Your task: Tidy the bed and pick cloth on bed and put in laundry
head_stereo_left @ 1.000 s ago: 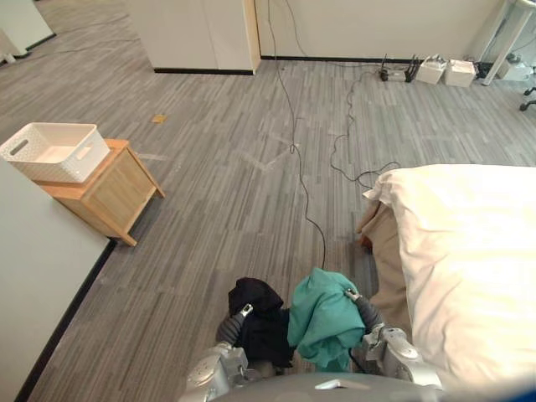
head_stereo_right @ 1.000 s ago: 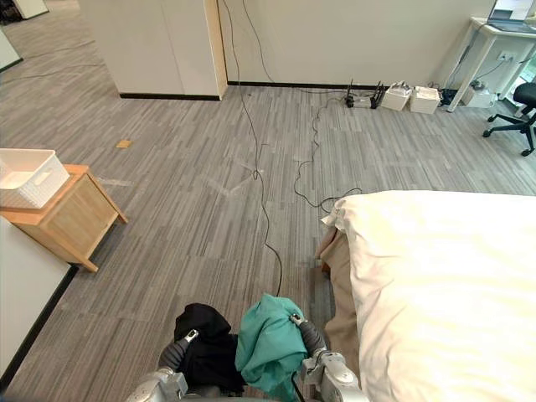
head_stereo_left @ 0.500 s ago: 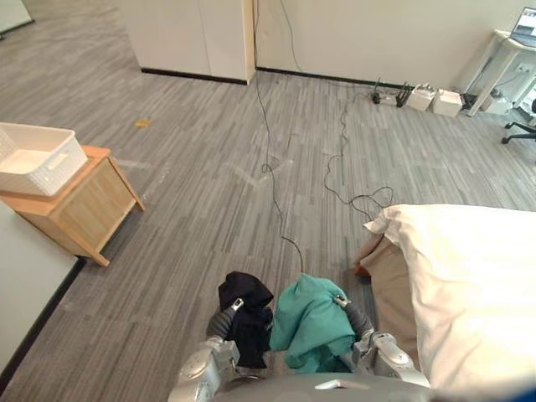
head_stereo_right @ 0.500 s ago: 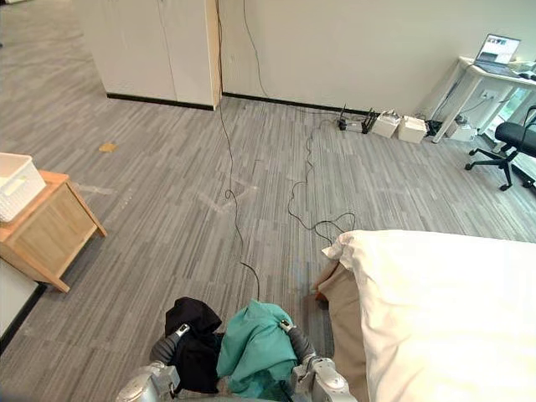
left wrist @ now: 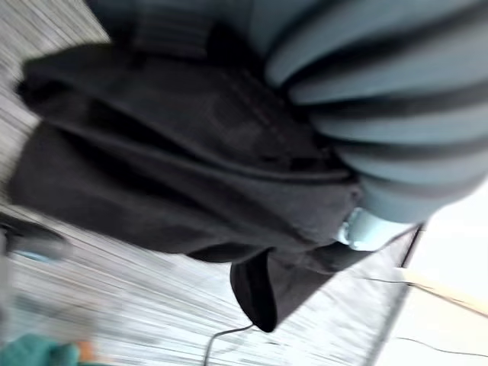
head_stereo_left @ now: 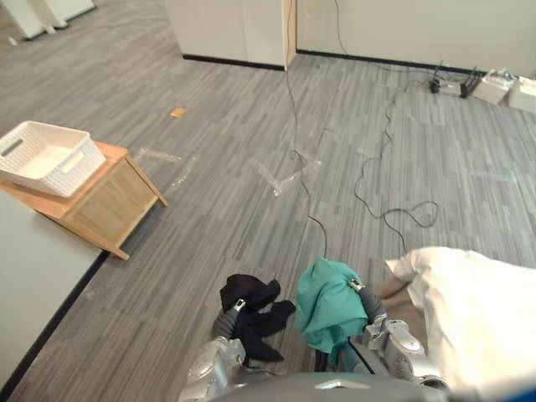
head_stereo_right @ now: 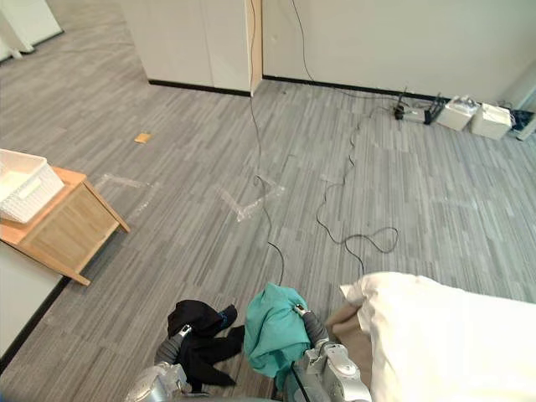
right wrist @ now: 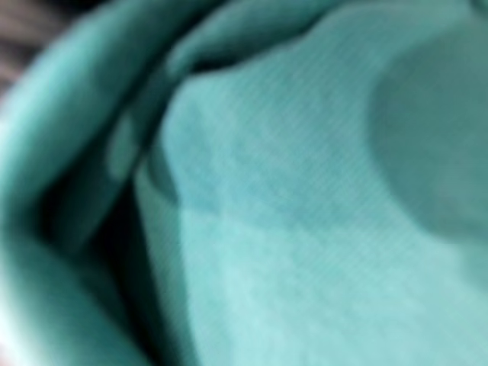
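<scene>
Left hand (left wrist: 381,107) curled round a black garment (head_stereo_left: 251,300), right hand (head_stereo_left: 367,304) closed on a teal cloth (head_stereo_left: 328,301), both cloths above the grey floor (head_stereo_left: 251,126), bed (head_stereo_left: 481,310) corner just beside at right, white basket (head_stereo_left: 42,155) on wooden cabinet (head_stereo_left: 105,205) well apart at left

At the far left a basket (head_stereo_left: 43,157) sits on a low cabinet (head_stereo_left: 105,201) that stands against a wall. The bed (head_stereo_left: 477,318) fills the near right corner. Between them, a cable (head_stereo_left: 303,176) trails along the floor (head_stereo_left: 209,126) from the far wall, where a power strip (head_stereo_left: 450,85) lies. Nearest, a cloth (head_stereo_left: 251,301) hangs over the left robot hand (head_stereo_left: 228,318), and just right of it a second cloth (head_stereo_left: 329,301) hangs from the right robot hand (head_stereo_left: 368,303), beside the bed's corner.
</scene>
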{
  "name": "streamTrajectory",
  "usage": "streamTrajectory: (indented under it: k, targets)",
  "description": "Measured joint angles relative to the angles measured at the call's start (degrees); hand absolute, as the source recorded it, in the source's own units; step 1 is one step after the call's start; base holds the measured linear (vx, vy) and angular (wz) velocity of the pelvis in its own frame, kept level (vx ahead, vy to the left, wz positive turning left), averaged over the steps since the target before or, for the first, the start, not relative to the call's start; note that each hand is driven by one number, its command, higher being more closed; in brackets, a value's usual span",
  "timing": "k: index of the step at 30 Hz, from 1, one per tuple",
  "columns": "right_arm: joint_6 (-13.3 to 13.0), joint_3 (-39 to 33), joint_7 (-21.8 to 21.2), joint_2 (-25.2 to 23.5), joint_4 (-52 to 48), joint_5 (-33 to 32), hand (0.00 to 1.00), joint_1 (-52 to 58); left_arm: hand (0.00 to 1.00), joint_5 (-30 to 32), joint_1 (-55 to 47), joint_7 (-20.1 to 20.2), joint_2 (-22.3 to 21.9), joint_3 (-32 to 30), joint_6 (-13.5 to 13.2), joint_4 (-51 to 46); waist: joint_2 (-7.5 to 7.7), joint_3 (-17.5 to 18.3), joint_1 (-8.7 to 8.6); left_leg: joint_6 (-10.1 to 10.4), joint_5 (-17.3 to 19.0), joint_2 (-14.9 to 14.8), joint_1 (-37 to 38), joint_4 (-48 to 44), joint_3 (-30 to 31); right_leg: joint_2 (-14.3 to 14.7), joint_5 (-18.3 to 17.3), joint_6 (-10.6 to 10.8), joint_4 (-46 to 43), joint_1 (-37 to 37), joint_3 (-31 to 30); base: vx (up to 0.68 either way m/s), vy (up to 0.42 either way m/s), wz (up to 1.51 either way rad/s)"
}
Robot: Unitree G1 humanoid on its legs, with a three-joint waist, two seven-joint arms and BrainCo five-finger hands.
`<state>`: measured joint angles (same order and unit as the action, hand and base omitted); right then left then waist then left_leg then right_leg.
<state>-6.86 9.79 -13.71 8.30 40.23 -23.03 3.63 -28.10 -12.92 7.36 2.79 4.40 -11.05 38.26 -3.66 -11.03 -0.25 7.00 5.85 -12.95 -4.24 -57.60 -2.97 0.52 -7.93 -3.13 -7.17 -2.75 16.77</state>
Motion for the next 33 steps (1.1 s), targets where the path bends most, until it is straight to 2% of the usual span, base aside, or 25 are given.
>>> streamTrajectory:
  k: [1,3,6,7,8,9,10,11,12,13,14,15,17,18,19,20,22,25,27,28,29,30,31,32,33]
  targets:
    - [0.57,-0.02,1.34,-0.04,-0.13,0.21,1.0,0.09,1.0,-0.01,-1.49,0.41,-0.11,0.05,0.03,-2.24,0.33,-0.85,0.45,-0.77,0.9,-0.3,-3.43,-5.12,-0.81,0.06,-0.35,0.07,1.55,-2.75,0.2,0.27,-0.043,0.04]
    - [1.2,-0.25,3.38,-0.03,-0.52,0.3,1.0,0.14,1.0,0.08,-2.57,0.97,-0.05,0.04,-0.19,-4.19,-0.14,-0.96,1.39,-0.34,2.97,1.46,-6.96,-3.53,-1.46,-0.53,-0.6,0.01,3.65,-5.33,0.5,0.27,0.006,0.02]
    - [1.4,-1.34,5.33,-0.36,-1.42,0.93,1.0,0.02,1.0,0.79,-3.11,0.92,-0.24,0.23,-3.09,-4.47,-0.16,-1.11,1.49,-1.22,5.67,6.8,-6.88,20.21,-4.64,-2.93,-0.84,0.58,4.54,-8.38,1.81,0.3,0.138,0.19]
    - [1.38,-2.09,5.51,-0.5,-2.01,1.23,1.0,0.06,1.0,0.77,-3.04,0.56,-0.35,0.65,-3.75,-5.19,-0.13,-1.09,1.56,-2.41,2.93,8.87,-5.21,34.75,-6.78,-4.0,-1.42,1.55,4.57,-9.19,2.7,0.34,0.183,0.31]
    - [1.15,-2.82,5.6,-0.44,-2.3,1.46,1.0,0.1,1.0,0.78,-2.73,-0.81,-0.22,1.64,-3.78,-5.68,-0.5,-0.96,1.61,-2.65,-1.91,9.81,-4.03,46.5,-10.13,-4.42,-2.35,3.09,5.15,-10.26,3.72,0.33,0.187,0.36]
    - [0.89,-3.06,5.7,-0.36,-2.27,1.54,1.0,0.22,1.0,0.91,-2.76,-2.01,-0.14,2.01,-2.57,-5.97,-0.73,-0.82,1.76,-3.24,-4.63,9.87,-3.84,50.14,-11.58,-4.45,-2.75,3.74,5.52,-10.92,4.19,0.34,0.204,0.42]
    - [0.32,-3.08,6.45,-0.67,-2.16,1.82,1.0,0.79,1.0,1.84,-2.01,-3.68,-0.05,2.22,-1.31,-4.62,-0.3,-0.36,2.75,-6.06,-9.56,10.32,-2.98,51.58,-14.7,-5.42,-3.74,5.32,6.32,-12.57,5.24,0.45,0.239,0.45]
    - [-0.79,-3.07,7.45,-1.23,-2.05,1.93,1.0,0.77,1.0,1.81,-1.37,-3.94,-0.06,2.16,-1.62,-2.57,0.88,0.33,3.31,-9.49,-7.95,12.55,-3.06,51.3,-15.12,-7.21,-4.6,6.74,6.55,-13.19,6.14,0.47,0.228,0.44]
    - [-1.69,-3.07,7.97,-1.29,-2.03,1.94,1.0,0.63,1.0,1.71,-1.22,-3.38,0.01,2.08,-1.97,-2.54,1.71,0.58,3.49,-10.29,-7.02,13.45,-3.59,50.83,-14.92,-7.82,-4.56,6.96,6.65,-13.13,6.29,0.48,0.203,0.4]
    - [-3.09,-3.07,8.91,-1.8,-2.01,1.98,1.0,0.6,1.0,1.75,-0.42,-2.42,0.3,2.06,-2.82,-1.7,2.48,0.75,4.26,-11.64,-5.29,14.83,-4.1,49.88,-14.35,-8.87,-3.12,8.72,6.17,-12.96,6.3,0.42,0.18,0.43]
    - [-3.59,-3.23,9.68,-2.12,-1.98,2.28,1.0,0.62,1.0,1.82,-0.24,-0.83,0.2,2.19,-5.13,-0.69,2.62,0.84,4.44,-13.41,-4.0,15.86,-3.63,48.72,-13.65,-10.37,-2.94,9.13,2.77,-12.55,6.0,0.43,0.203,0.47]
    - [-3.6,-3.57,9.93,-2.45,-1.98,3.1,1.0,0.71,1.0,1.84,-0.55,-0.54,0.04,2.25,-5.9,-0.7,2.56,0.88,4.42,-13.75,-3.25,16.3,-2.85,48.36,-13.3,-11.21,-3.07,9.34,0.0,-12.31,5.87,0.45,0.227,0.51]
    - [-3.69,-3.91,10.54,-3.16,-2.01,4.2,1.0,0.71,1.0,2.26,-1.16,-0.54,0.21,3.09,-7.9,-1.02,2.56,0.93,4.37,-14.26,-0.98,17.36,0.33,48.13,-11.68,-14.52,-3.17,10.91,-16.6,-8.18,5.3,0.39,0.196,0.48]
    - [-3.91,-3.83,10.88,-3.88,-2.35,4.2,1.0,0.59,1.0,4.79,-0.87,-2.32,0.82,4.7,-10.49,-2.02,3.21,0.95,4.29,-14.64,0.38,18.39,2.75,48.34,-10.13,-17.84,0.34,12.09,-31.58,-3.06,3.77,0.43,0.164,0.79]
    - [-3.95,-3.52,11.57,-4.43,-3.1,4.23,1.0,0.89,1.0,7.85,-0.96,-4.67,1.61,6.11,-15.16,-3.95,4.02,0.79,4.02,-14.99,1.62,19.61,5.69,48.79,-7.4,-20.41,0.89,10.86,-44.43,1.11,2.86,0.43,0.137,0.87]
    - [-3.95,-3.58,11.89,-4.6,-3.37,4.22,1.0,1.11,1.0,8.96,-1.2,-5.68,1.9,6.67,-17.22,-5.8,4.16,0.83,3.99,-15.0,2.06,20.02,7.31,49.18,-6.11,-21.16,0.43,10.11,-48.84,2.6,2.91,0.44,0.084,1.03]
    - [-3.86,-3.62,13.68,-4.67,-5.14,4.18,1.0,2.29,1.0,10.74,-0.64,-8.06,2.46,6.96,-18.63,-16.35,3.84,0.96,3.31,-15.05,2.52,20.65,12.66,52.19,-0.42,-21.68,-1.84,6.8,-54.98,7.9,3.24,0.4,0.014,1.15]
    - [-3.9,-3.58,14.86,-5.02,-7.45,4.08,1.0,2.54,1.0,10.29,4.56,-9.16,2.93,6.78,-17.56,-18.87,3.73,1.33,1.8,-14.6,3.07,19.9,15.13,53.88,6.68,-19.33,-5.64,6.95,-47.4,14.51,3.22,0.38,-0.119,1.36]
    - [-3.95,-3.52,15.84,-5.2,-7.48,4.05,1.0,2.47,1.0,8.42,6.21,-9.04,2.92,6.85,-16.12,-18.44,2.51,1.62,0.92,-13.44,4.58,17.72,15.47,53.37,10.51,-16.0,-5.8,7.12,-33.98,17.52,3.05,0.29,-0.169,0.95]
    - [-4.21,-3.5,16.49,-5.24,-7.02,3.93,1.0,2.5,1.0,7.22,6.07,-8.64,2.92,6.79,-16.29,-17.04,1.75,1.66,0.71,-12.25,5.26,15.68,15.75,53.33,12.14,-13.46,-3.11,7.35,-21.95,18.33,2.97,0.37,-0.244,0.84]
    - [-4.84,-3.5,16.99,-5.56,-6.47,3.34,1.0,2.61,1.0,6.48,5.93,-7.68,2.89,6.82,-17.35,-15.07,1.62,1.66,0.86,-10.32,6.38,13.89,16.12,52.99,12.72,-11.37,2.67,8.05,-8.54,18.09,2.83,0.39,-0.272,0.74]
    - [-5.15,-3.44,17.28,-5.77,-6.42,2.96,1.0,2.71,1.0,6.31,5.41,-7.4,2.89,6.88,-18.2,-14.2,2.11,1.61,1.0,-9.2,7.07,13.33,16.21,52.62,12.69,-10.82,5.86,9.17,-3.04,18.23,2.71,0.43,-0.318,0.52]
    - [-5.97,-3.05,17.71,-6.14,-6.33,2.86,1.0,2.64,1.0,6.39,3.87,-7.32,2.88,6.9,-20.1,-13.03,3.65,1.08,1.51,-7.0,8.47,12.76,17.18,52.04,12.16,-10.94,9.6,9.56,3.04,19.08,2.27,0.59,-0.445,0.38]
    - [-6.56,-2.3,17.95,-6.19,-6.34,2.86,1.0,2.63,1.0,6.87,2.13,-7.32,2.99,6.91,-21.36,-12.56,5.34,0.77,1.86,-4.66,10.44,12.66,19.0,51.55,10.79,-11.96,10.36,9.52,4.01,19.25,1.99,0.6,-0.456,0.35]
    - [-6.71,-2.32,17.99,-6.05,-6.29,2.82,1.0,2.64,1.0,7.25,1.59,-7.32,2.97,6.99,-21.7,-12.21,5.59,0.55,1.84,-3.98,11.73,12.09,20.4,51.23,10.09,-12.29,14.24,8.02,2.83,19.05,2.11,0.62,-0.452,0.26]
